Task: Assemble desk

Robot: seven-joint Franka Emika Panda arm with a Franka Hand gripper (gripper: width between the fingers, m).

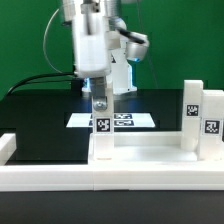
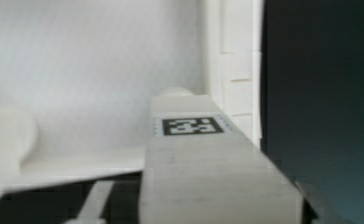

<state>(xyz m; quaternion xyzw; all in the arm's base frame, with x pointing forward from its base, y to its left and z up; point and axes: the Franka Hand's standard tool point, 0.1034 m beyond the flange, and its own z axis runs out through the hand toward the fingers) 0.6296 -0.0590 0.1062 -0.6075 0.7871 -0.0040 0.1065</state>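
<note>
The claw (image 1: 100, 96) appears clamped on an upright leg post (image 1: 101, 125) standing on the tabletop panel (image 1: 140, 152) at the worktop's front, two more posts (image 1: 201, 118) toward the exterior view's right.

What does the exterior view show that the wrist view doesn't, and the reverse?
Only the exterior view shows the gripper over a standing leg, two more legs upright at that view's right, the marker board behind and the white wall in front. Only the wrist view shows the leg's long face up close against the white tabletop. Both share that tagged leg.
</note>
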